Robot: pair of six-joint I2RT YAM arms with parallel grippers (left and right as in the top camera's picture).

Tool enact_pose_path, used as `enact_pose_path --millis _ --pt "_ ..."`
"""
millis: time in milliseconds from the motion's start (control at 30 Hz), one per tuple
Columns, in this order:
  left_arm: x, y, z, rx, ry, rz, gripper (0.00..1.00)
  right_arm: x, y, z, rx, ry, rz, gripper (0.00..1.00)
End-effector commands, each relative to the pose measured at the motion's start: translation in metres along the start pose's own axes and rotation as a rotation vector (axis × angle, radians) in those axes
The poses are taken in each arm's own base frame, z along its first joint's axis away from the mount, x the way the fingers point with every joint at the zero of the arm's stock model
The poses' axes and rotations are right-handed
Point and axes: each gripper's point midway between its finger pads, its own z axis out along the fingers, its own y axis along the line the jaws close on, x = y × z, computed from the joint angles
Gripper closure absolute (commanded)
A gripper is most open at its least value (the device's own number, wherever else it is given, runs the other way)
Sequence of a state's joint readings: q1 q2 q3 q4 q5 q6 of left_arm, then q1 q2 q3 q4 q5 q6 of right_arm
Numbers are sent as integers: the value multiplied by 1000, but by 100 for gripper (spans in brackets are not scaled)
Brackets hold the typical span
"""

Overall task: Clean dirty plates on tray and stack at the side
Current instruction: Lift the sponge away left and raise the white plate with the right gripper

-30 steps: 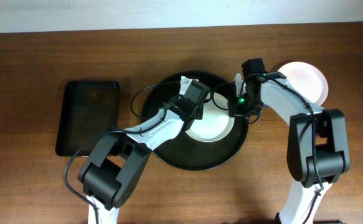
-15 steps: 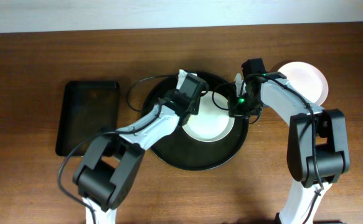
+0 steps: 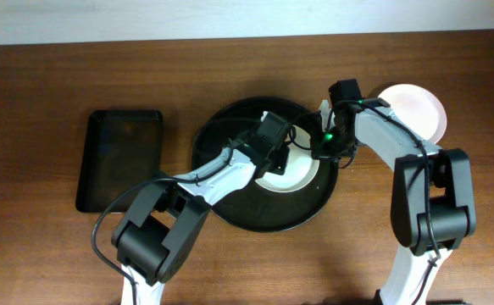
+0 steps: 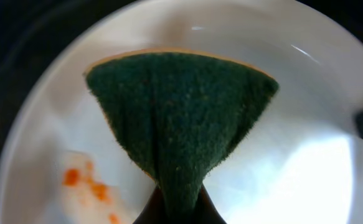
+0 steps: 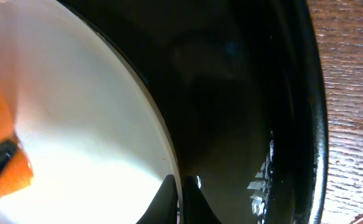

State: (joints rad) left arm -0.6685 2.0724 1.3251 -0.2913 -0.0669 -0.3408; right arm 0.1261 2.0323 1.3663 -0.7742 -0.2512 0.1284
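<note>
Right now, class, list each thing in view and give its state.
white plate: dirty, orange smears showing.
sponge: pinched, lying on the white plate.
left gripper: shut on the sponge.
right gripper: shut on the white plate's rim.
round tray: holding the white plate.
pink plate: off the round tray, unheld.
rectangular tray: lying apart, untouched.

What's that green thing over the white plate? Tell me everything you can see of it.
It is a dark green scouring pad, fuzzy and fibrous, with a thin tan-orange layer showing along its top edge. The left gripper pinches it across its middle, so it bunches there and fans out into a wedge. It lies over the white plate, apparently pressed on it, beside orange smears it does not cover.
</note>
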Motion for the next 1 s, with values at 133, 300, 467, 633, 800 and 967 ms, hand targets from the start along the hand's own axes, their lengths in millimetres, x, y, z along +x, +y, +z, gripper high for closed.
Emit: enact_pose_path --millis 133,300,467,633,800,967 --pt "11 49 16 -251 -12 -6 100 4 -10 -1 54 0 8 96" --pt "-6 53 20 -265 -87 -25 100 4 -10 -1 54 3 9 96" --pt "-20 63 18 -316 -154 -40 100 4 -10 -1 54 3 9 96" --pt "-39 92 1 -453 -224 -33 100 4 -10 -2 54 2 8 96" --pt "-78 102 -46 -478 -341 -77 100 3 -10 -2 54 -2 7 96" --pt "-126 107 -131 -436 -513 -158 100 -2 -9 -3 52 -20 3 96"
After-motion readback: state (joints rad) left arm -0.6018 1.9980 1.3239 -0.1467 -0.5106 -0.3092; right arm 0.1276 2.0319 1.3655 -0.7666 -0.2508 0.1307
